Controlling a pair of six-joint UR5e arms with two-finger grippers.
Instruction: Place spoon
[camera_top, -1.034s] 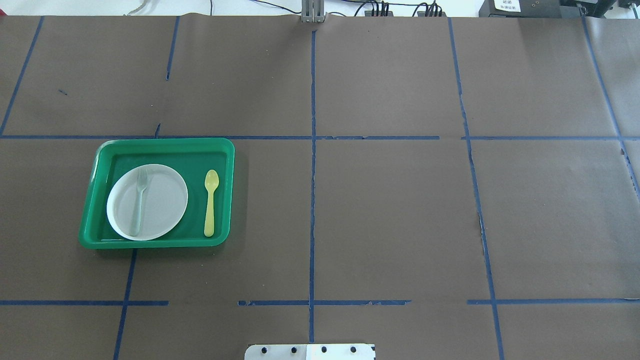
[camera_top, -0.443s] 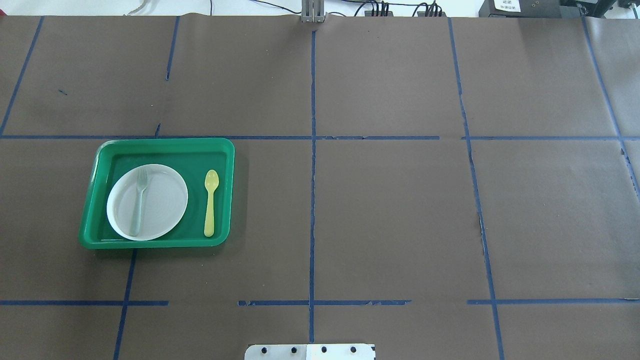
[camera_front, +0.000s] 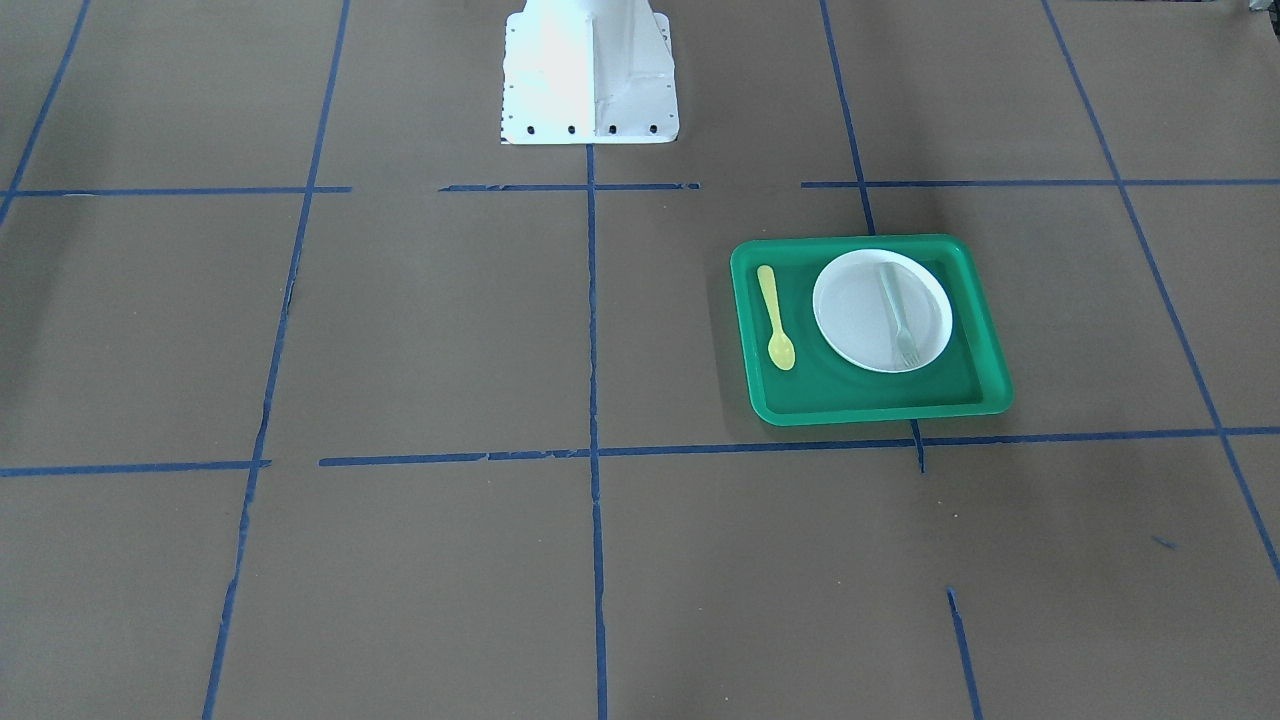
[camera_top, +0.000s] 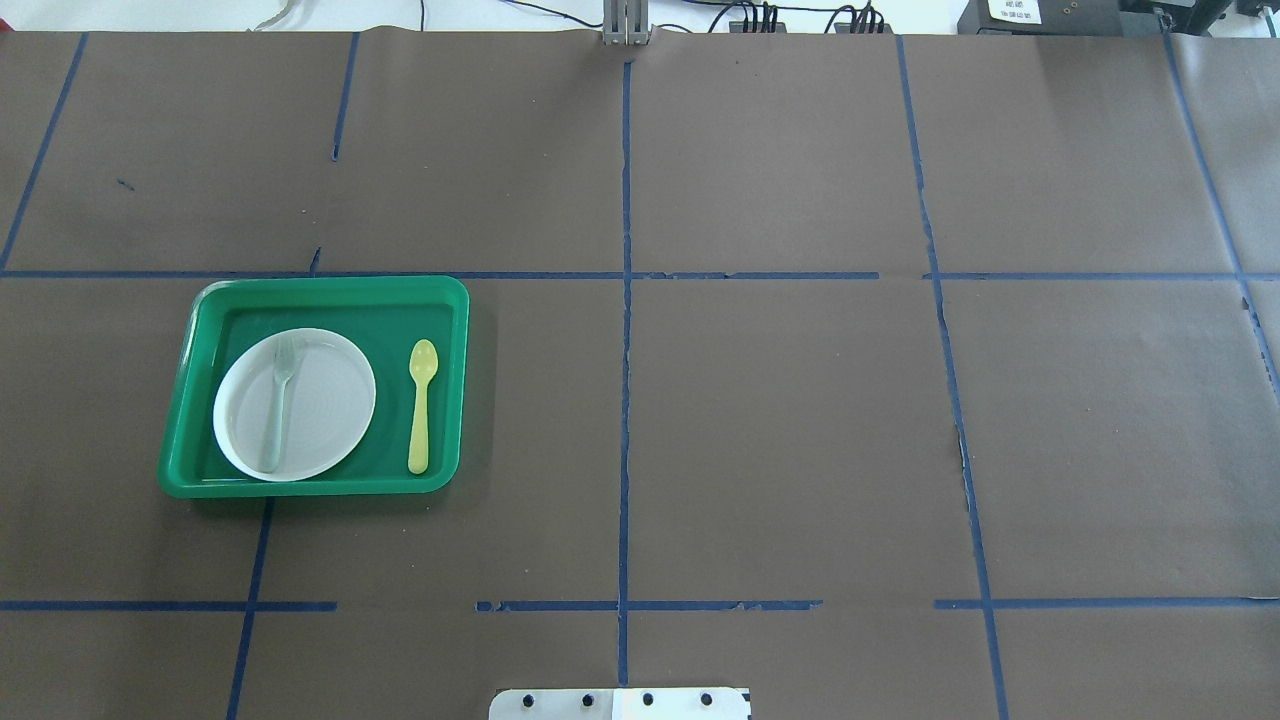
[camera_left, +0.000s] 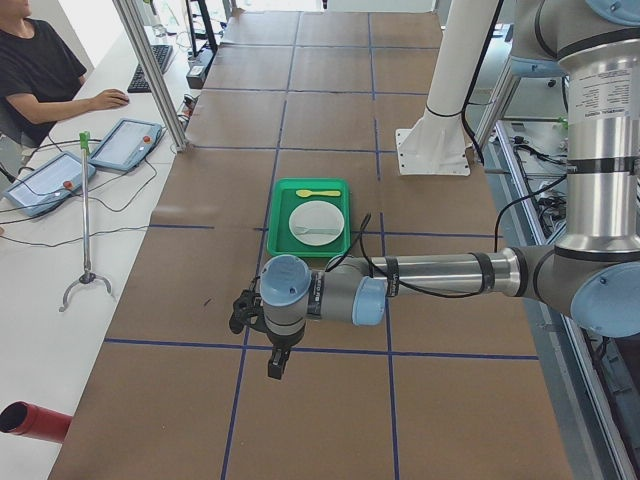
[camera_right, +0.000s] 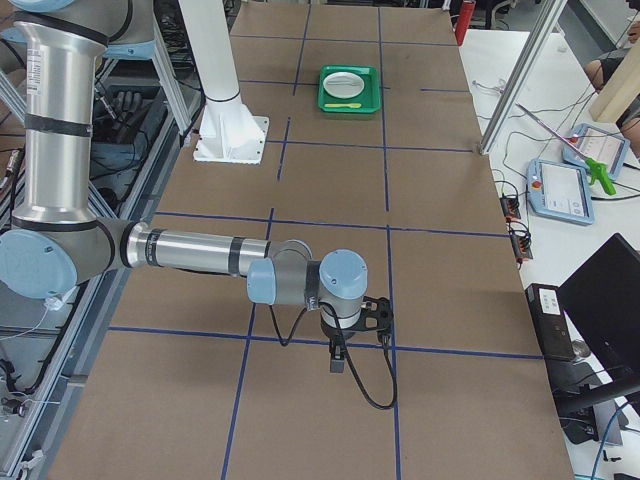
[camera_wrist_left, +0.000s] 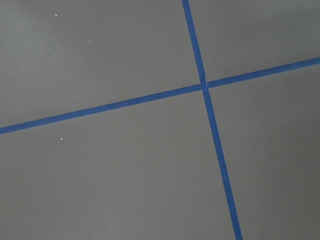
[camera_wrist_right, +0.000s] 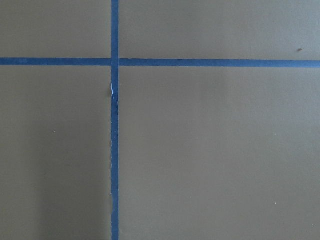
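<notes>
The pale yellow spoon lies flat in the green tray, to the right of the white plate, bowl towards the far side. It also shows in the front view. A pale grey-green fork lies on the plate. My left gripper hovers over bare table well away from the tray, seen only in the exterior left view. My right gripper hovers over the far right part of the table, seen only in the exterior right view. I cannot tell whether either is open or shut. Both wrist views show only brown paper and blue tape.
The table is covered in brown paper with blue tape lines. The robot's white base stands at the table's near edge. An operator sits at a side desk with tablets. A red cylinder lies beside the table's left end.
</notes>
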